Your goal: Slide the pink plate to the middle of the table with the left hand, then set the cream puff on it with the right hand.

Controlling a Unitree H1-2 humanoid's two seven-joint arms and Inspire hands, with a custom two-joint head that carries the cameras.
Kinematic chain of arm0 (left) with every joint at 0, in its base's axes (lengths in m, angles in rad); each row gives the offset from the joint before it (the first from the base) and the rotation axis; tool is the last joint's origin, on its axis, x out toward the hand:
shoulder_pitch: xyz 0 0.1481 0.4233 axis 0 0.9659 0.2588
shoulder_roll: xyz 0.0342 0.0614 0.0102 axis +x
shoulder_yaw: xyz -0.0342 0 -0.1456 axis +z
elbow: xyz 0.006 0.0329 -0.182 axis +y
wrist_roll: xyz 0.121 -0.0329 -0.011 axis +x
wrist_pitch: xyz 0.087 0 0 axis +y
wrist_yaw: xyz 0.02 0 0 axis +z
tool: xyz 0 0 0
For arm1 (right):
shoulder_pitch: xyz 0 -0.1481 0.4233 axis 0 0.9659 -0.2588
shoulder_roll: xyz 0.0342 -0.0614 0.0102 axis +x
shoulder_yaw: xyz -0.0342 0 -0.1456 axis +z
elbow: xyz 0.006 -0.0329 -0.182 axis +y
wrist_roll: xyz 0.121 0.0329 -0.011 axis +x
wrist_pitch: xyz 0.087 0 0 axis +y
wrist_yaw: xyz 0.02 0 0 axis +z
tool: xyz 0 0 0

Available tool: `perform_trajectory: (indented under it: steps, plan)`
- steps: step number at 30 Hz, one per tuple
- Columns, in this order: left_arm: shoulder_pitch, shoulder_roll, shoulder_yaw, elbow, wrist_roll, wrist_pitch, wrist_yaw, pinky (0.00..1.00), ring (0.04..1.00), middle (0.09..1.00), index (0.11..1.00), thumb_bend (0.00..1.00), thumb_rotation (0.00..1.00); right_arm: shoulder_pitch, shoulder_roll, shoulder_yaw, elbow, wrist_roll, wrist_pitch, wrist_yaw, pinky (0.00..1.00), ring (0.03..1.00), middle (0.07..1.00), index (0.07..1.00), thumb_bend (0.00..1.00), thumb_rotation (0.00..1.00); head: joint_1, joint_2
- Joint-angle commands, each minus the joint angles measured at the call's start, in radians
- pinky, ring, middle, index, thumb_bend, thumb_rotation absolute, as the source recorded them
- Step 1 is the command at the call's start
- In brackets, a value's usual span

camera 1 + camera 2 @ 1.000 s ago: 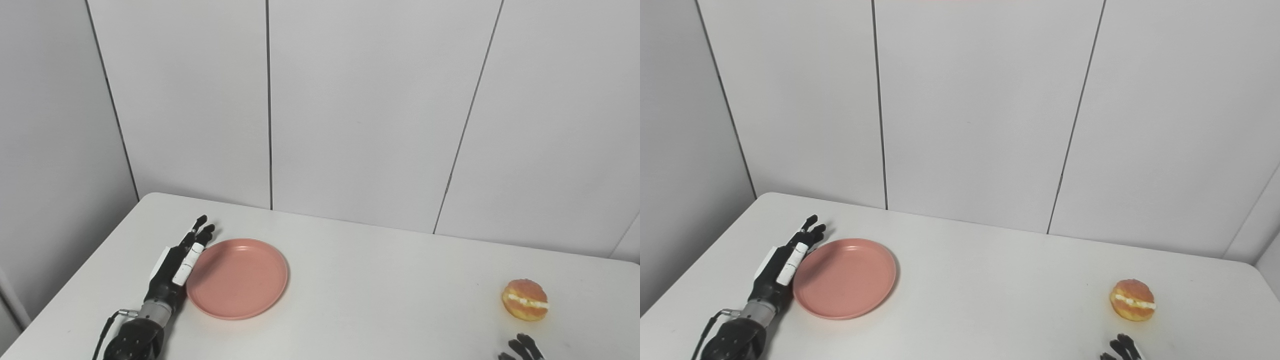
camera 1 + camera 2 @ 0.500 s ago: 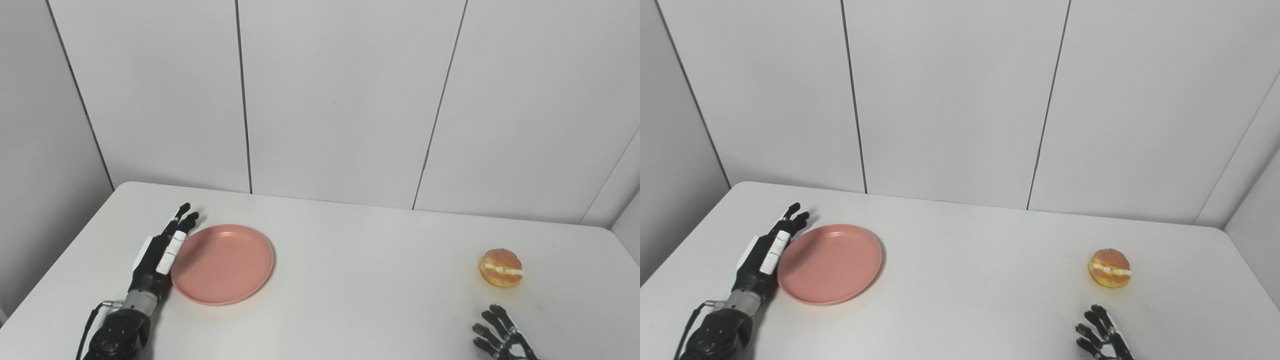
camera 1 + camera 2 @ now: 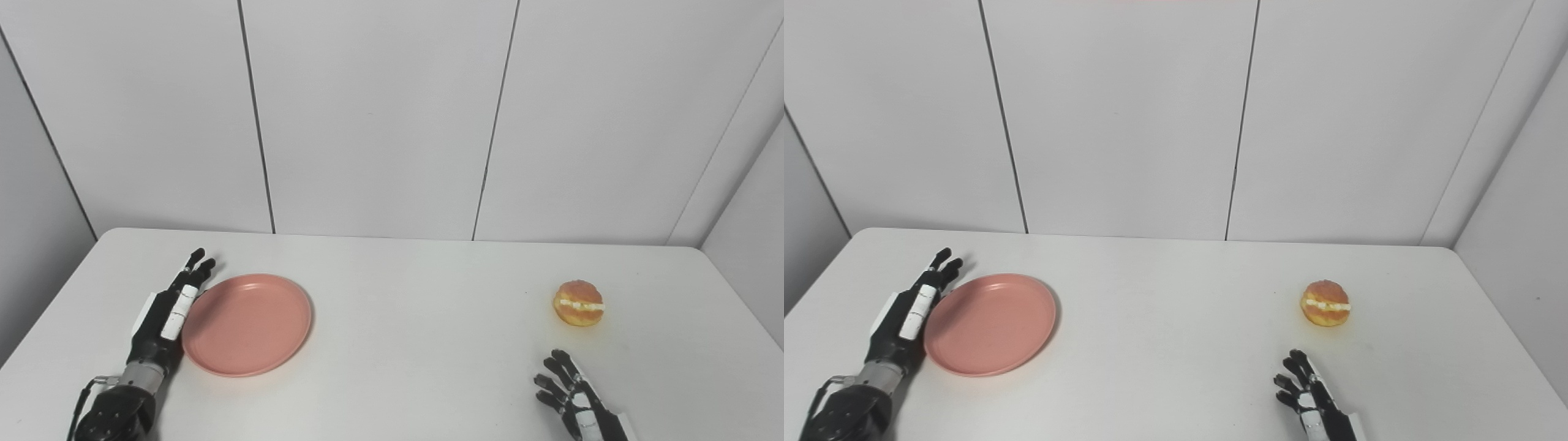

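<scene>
A white table (image 3: pixel 404 343) stands against grey panelled walls (image 3: pixel 367 116). On it lie just two things, far apart from each other.

The plate (image 3: pixel 247 323), pink and round, lies at about nine o'clock from the table's centre, well over on the left side. It sits flat and carries nothing.

The left hand (image 3: pixel 164 316) lies along the plate's own nine o'clock edge, flat and low on the table. Its fingers (image 3: pixel 197 267) are stretched out straight and point toward twelve o'clock, a little to the right, reaching past the plate's far-left rim. They are held close side by side, holding nothing. The hand's inner edge is right against the rim, and I cannot tell whether it actually touches. Behind it the dark wrist and forearm (image 3: pixel 116 409) run down to the bottom edge at seven o'clock.

The puff (image 3: pixel 578 303), golden with a pale cream band through its middle, rests on the bare table at about three o'clock from the centre, well apart from the plate.

The right hand (image 3: pixel 576 398) comes in at five o'clock, low at the bottom edge. Its fingers are spread apart and gently curled, empty, pointing toward eleven o'clock. It is near the puff, at the puff's six o'clock, with clear table between them.
</scene>
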Motion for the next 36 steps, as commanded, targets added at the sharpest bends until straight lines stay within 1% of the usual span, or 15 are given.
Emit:
perform_trajectory:
  steps: [1, 4, 5, 7, 10, 14, 18, 24, 25, 26, 29, 36]
  plan:
    - [-0.013, -0.029, -0.029, -0.011, 0.012, 0.007, -0.024, 0.87, 0.978, 0.941, 0.939, 0.85, 0.87, 0.015, 0.013, 0.031, -0.001, -0.008, 0.065, 0.028, 0.82, 0.853, 0.908, 0.917, 0.85, 0.98, -0.004, 0.005]
    - [-0.016, -0.045, -0.039, -0.023, 0.018, 0.012, -0.014, 0.88, 0.973, 0.935, 0.943, 0.85, 0.86, 0.016, 0.017, 0.034, -0.01, -0.01, 0.075, 0.026, 0.82, 0.852, 0.909, 0.916, 0.87, 0.98, -0.015, 0.012]
    - [-0.016, -0.05, -0.043, -0.029, 0.021, 0.015, -0.01, 0.86, 0.968, 0.934, 0.942, 0.86, 0.87, 0.016, 0.019, 0.036, -0.014, -0.011, 0.079, 0.026, 0.82, 0.852, 0.908, 0.915, 0.87, 0.98, -0.018, 0.015]
    - [-0.016, -0.057, -0.05, -0.047, 0.025, 0.03, -0.004, 0.84, 0.962, 0.936, 0.945, 0.87, 0.88, 0.016, 0.021, 0.038, -0.017, -0.014, 0.085, 0.027, 0.82, 0.854, 0.91, 0.916, 0.87, 0.98, -0.02, 0.018]
    - [-0.019, -0.069, -0.059, -0.072, 0.021, 0.059, -0.007, 0.85, 0.967, 0.944, 0.951, 0.86, 0.89, 0.016, 0.024, 0.041, -0.022, -0.023, 0.09, 0.024, 0.82, 0.852, 0.91, 0.915, 0.89, 0.98, -0.023, 0.02]
    - [-0.019, -0.082, -0.069, -0.106, 0.02, 0.088, -0.009, 0.81, 0.955, 0.928, 0.947, 0.88, 0.89, 0.016, 0.032, 0.046, -0.032, -0.029, 0.101, 0.021, 0.82, 0.854, 0.91, 0.914, 0.9, 0.97, -0.037, 0.024]
    - [-0.012, -0.097, -0.076, -0.15, 0.014, 0.13, -0.007, 0.82, 0.968, 0.941, 0.946, 0.88, 0.88, 0.017, 0.037, 0.051, -0.04, -0.032, 0.109, 0.02, 0.82, 0.857, 0.912, 0.913, 0.92, 0.97, -0.053, 0.029]
    - [-0.005, -0.118, -0.086, -0.185, 0.015, 0.163, -0.002, 0.84, 0.968, 0.932, 0.943, 0.87, 0.86, 0.017, 0.043, 0.056, -0.045, -0.039, 0.115, 0.019, 0.83, 0.858, 0.91, 0.912, 0.9, 0.97, -0.063, 0.03]
    - [-0.004, -0.121, -0.088, -0.189, 0.016, 0.167, -0.001, 0.84, 0.965, 0.931, 0.942, 0.87, 0.87, 0.017, 0.043, 0.056, -0.046, -0.04, 0.117, 0.019, 0.83, 0.858, 0.91, 0.911, 0.9, 0.97, -0.063, 0.03]
    - [-0.003, -0.122, -0.093, -0.194, 0.02, 0.168, -0.002, 0.83, 0.963, 0.93, 0.942, 0.87, 0.87, 0.017, 0.045, 0.058, -0.047, -0.043, 0.117, 0.017, 0.83, 0.858, 0.91, 0.911, 0.9, 0.97, -0.08, 0.028]
    - [0.0, -0.126, -0.104, -0.204, 0.028, 0.175, -0.003, 0.8, 0.958, 0.935, 0.944, 0.84, 0.89, 0.015, 0.049, 0.063, -0.044, -0.05, 0.114, 0.014, 0.82, 0.857, 0.907, 0.906, 0.9, 0.97, -0.093, 0.026]
    - [-0.007, -0.142, -0.116, -0.207, 0.035, 0.187, 0.005, 0.76, 0.945, 0.926, 0.924, 0.88, 0.89, 0.013, 0.06, 0.082, -0.044, -0.075, 0.111, 0.007, 0.82, 0.852, 0.908, 0.909, 0.88, 0.98, -0.144, 0.024]
